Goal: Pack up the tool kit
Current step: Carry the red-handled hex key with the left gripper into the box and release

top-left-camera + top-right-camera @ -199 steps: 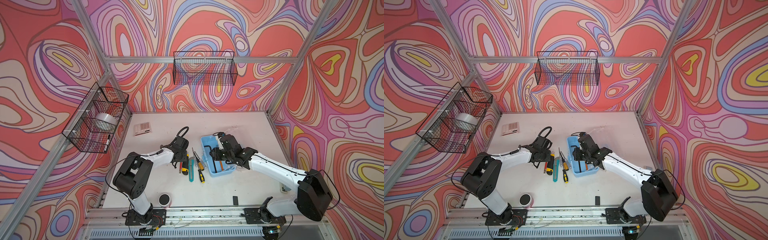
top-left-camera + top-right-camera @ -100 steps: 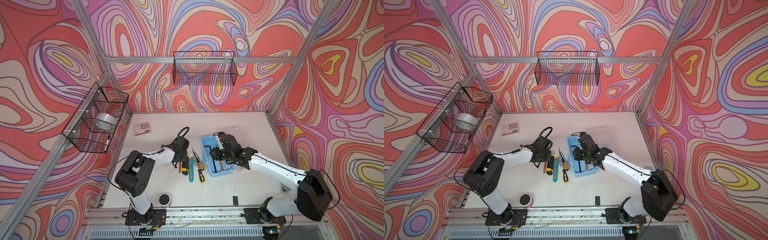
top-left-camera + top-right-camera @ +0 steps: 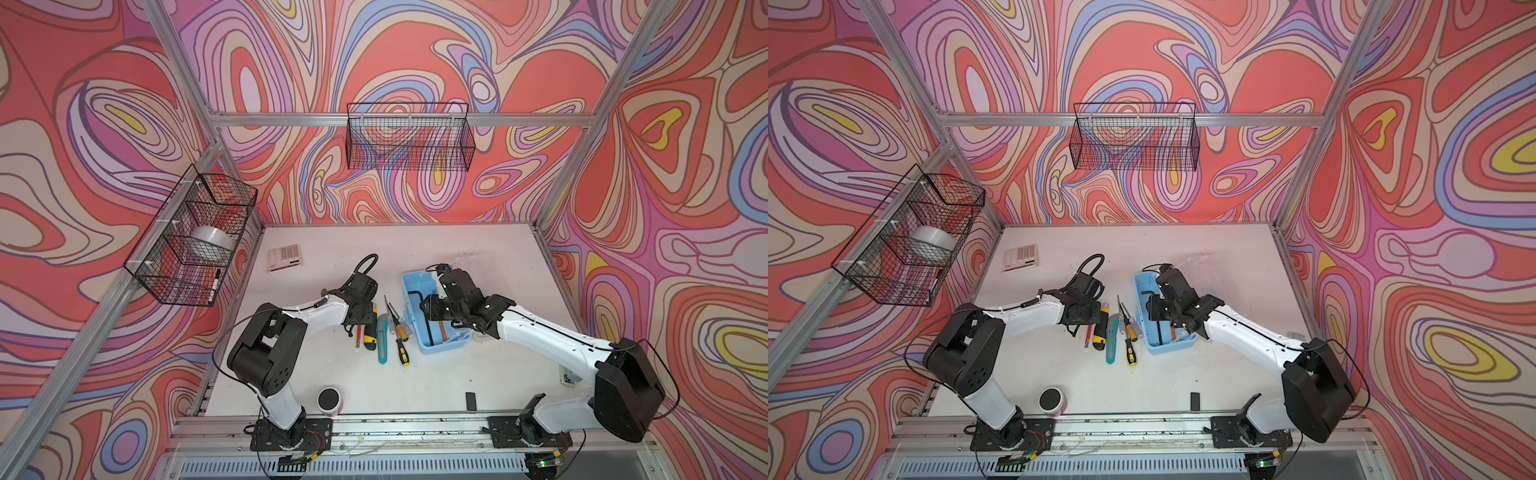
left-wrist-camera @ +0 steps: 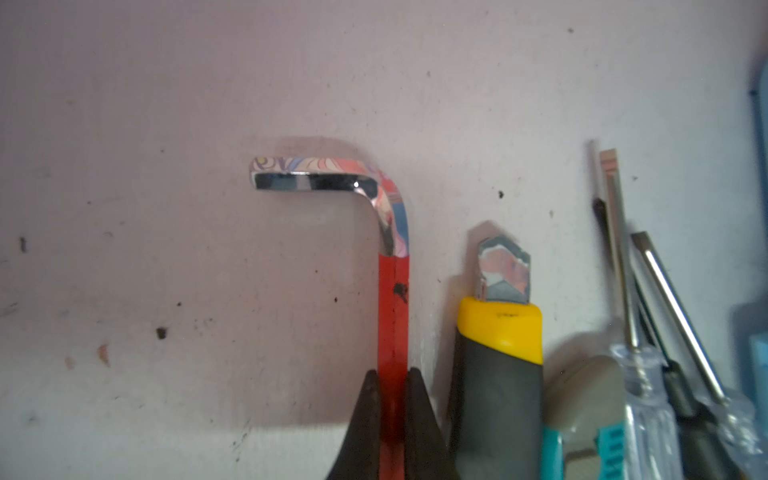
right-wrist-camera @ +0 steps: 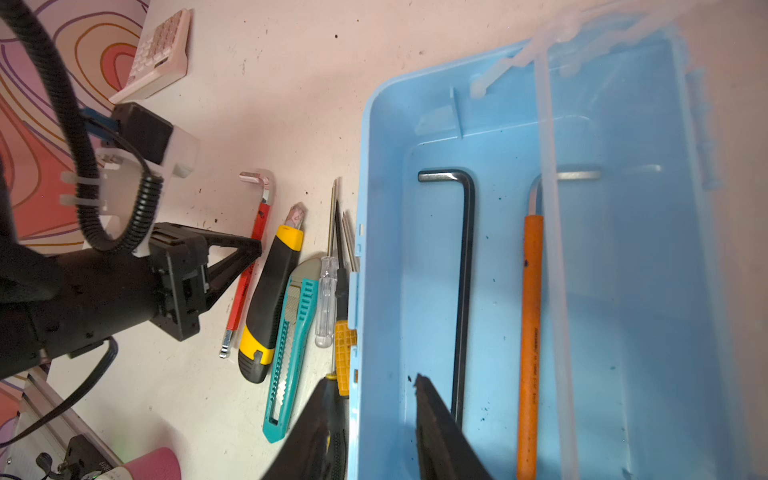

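In both top views the light blue case [image 3: 444, 345] sits open on the white table [image 3: 436, 382], right of centre, with the right gripper [image 3: 430, 309] low over its left side. A row of loose tools lies just left of the case: screwdrivers [image 3: 400, 332], teal knife [image 3: 382, 338], yellow-black knife [image 3: 369, 336] and, outermost, the red hex key [image 3: 358, 337], where the left gripper [image 3: 358, 326] is down. A calculator [image 3: 284, 257] lies well apart at the back left, and a pink cup [image 3: 329, 401] stands near the front edge. In the left wrist view the left gripper [image 4: 392, 415] is clamped on the red hex key [image 4: 392, 316]. The yellow-black knife [image 4: 498, 374] lies just beside one finger and crowds it, with the teal knife [image 4: 582, 419] and screwdrivers [image 4: 648, 386] beyond. In the right wrist view the right gripper [image 5: 374, 424] has its fingers apart, one outside and one inside the long wall of the case [image 5: 623, 332]; whether they press it I cannot tell. Inside lie a black hex key [image 5: 465, 270] and an orange-sleeved hex key [image 5: 530, 332], side by side. The clear lid [image 5: 557, 249] stands up just past them.
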`<state>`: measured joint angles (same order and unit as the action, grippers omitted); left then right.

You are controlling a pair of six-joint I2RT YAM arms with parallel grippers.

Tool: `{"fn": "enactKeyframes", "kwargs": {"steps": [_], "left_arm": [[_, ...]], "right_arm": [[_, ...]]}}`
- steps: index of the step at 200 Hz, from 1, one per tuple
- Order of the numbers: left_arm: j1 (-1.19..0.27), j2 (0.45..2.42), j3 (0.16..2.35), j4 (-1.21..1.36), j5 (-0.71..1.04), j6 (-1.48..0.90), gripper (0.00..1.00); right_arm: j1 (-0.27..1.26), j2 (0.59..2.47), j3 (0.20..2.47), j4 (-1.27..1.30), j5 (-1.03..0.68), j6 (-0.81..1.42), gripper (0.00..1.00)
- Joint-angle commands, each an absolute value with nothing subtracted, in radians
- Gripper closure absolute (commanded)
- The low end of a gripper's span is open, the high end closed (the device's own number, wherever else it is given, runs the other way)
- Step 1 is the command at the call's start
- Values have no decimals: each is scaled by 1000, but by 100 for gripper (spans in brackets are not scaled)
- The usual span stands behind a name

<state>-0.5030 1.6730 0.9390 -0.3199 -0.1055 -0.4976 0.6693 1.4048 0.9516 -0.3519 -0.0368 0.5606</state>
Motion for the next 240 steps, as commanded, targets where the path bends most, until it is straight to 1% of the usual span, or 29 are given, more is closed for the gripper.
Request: {"fn": "enactKeyframes", "kwargs": {"steps": [1, 23, 41, 55, 70, 101, 134, 177, 240], "left_arm": [[-498, 1583, 956, -363, -113, -495, 100], [-497, 1495, 961, -377, -54, -531, 100], [-503, 1409, 939, -297, 66, -616, 100], [-534, 1368, 938, -221, 111, -688, 100], [-592, 1366, 967, -163, 114, -745, 100], [-709, 1453, 1016, 5, 115, -861, 100], [-790, 1595, 1094, 93, 82, -906, 100], [-801, 1747, 1173, 97, 106, -943, 100], [-801, 1846, 1208, 98, 103, -969, 100]], "right_arm": [[675, 1384, 937, -345, -14, 570, 66], [675, 1363, 931, -342, -1, 576, 66], [675, 1332, 927, -342, 25, 580, 66], [673, 1303, 922, -338, 55, 581, 66], [673, 1266, 917, -332, 86, 582, 66], [672, 1204, 893, -318, 144, 584, 66], [664, 1172, 889, -340, 165, 579, 66], [658, 1155, 869, -348, 168, 581, 66], [645, 1165, 861, -335, 152, 574, 66]]}}
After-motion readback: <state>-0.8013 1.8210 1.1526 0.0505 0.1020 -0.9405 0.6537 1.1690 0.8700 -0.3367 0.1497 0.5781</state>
